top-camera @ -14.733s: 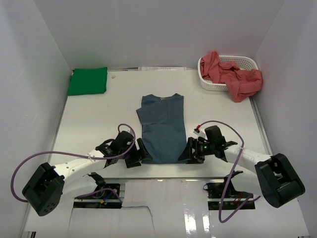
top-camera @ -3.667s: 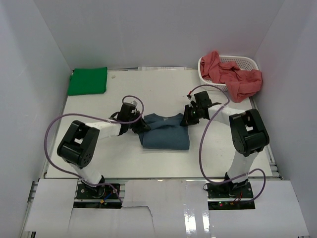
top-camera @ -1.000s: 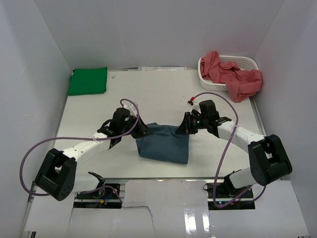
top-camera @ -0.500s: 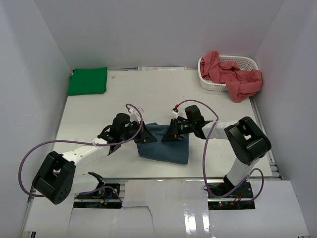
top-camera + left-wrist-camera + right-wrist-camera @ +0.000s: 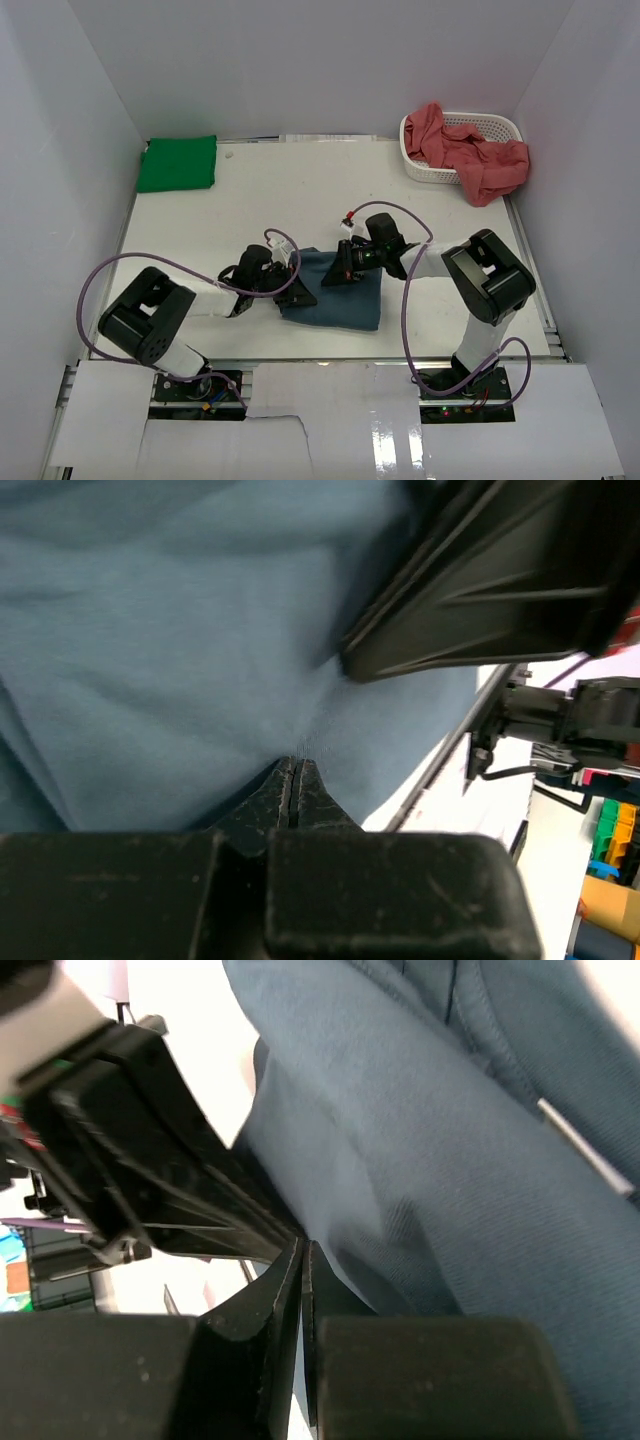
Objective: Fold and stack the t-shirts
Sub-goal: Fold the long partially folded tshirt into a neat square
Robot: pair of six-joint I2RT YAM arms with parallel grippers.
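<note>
The slate blue t-shirt (image 5: pixel 348 302) lies folded in the middle of the table, its far edge lifted. My left gripper (image 5: pixel 306 294) and right gripper (image 5: pixel 338 274) meet over it, a little left of its middle. In the left wrist view the left gripper (image 5: pixel 293 764) is shut, with blue cloth (image 5: pixel 150 630) puckered at its tips. In the right wrist view the right gripper (image 5: pixel 303 1247) is shut on a fold of the same shirt (image 5: pixel 450 1160). The bright green t-shirt (image 5: pixel 177 163) lies folded at the far left. Salmon red t-shirts (image 5: pixel 475 155) spill from the basket.
The white perforated basket (image 5: pixel 500 125) stands at the far right corner. White walls close in the table (image 5: pixel 300 190) on three sides. Purple cables loop from both arms over the table.
The right gripper has moved leftward over the blue shirt, up to the left gripper. The left arm has swung its elbow toward the middle.
</note>
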